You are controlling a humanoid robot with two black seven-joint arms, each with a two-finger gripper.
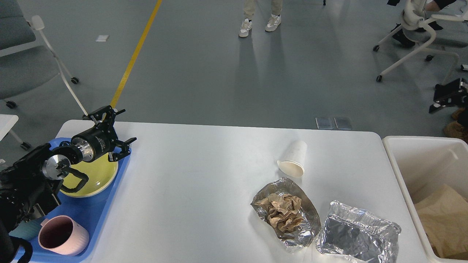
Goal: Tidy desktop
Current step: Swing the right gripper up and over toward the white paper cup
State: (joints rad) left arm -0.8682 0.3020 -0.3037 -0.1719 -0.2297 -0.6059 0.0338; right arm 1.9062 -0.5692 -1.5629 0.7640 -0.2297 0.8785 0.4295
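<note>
The white desktop (204, 175) holds a paper cup (293, 159) lying on its side. In front of the cup are a foil wrap with crumpled brown paper (285, 213) and an empty crumpled foil container (358, 233). My left gripper (128, 124) hovers open and empty over the blue tray's far corner. My right gripper (437, 98) hangs at the right edge, high beyond the cream bin (400, 186). Its two fingers stand apart with nothing between them.
The blue tray (87, 215) at the left carries a yellow plate (97, 175) and a pink mug (62, 235). Brown paper (442, 219) lies in the bin. Office chairs and a person's feet (259, 23) are on the floor beyond the table.
</note>
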